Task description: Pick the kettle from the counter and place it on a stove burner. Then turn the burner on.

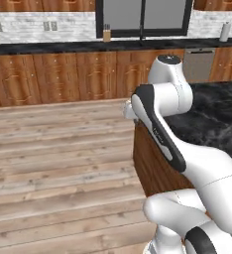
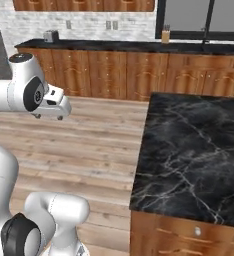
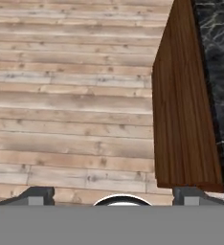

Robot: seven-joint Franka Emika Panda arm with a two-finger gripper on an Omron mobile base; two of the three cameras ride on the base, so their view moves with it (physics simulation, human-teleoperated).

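With the tool (image 3: 114,194) spread wide and empty above the wooden floor (image 3: 71,110) beside the black marble surface (image 2: 194,150), first find the kettle, then approach from above.

Plank floor (image 1: 53,163), knife block (image 2: 165,35)

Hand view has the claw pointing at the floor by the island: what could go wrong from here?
1. The open claw hangs over the wooden floor, beside the island's side panel; swinging toward the counter low could clip that panel or the marble edge.
2. No kettle or stove is in view on this counter stretch, so reaching now would likely be blind; the base probably must drive first.
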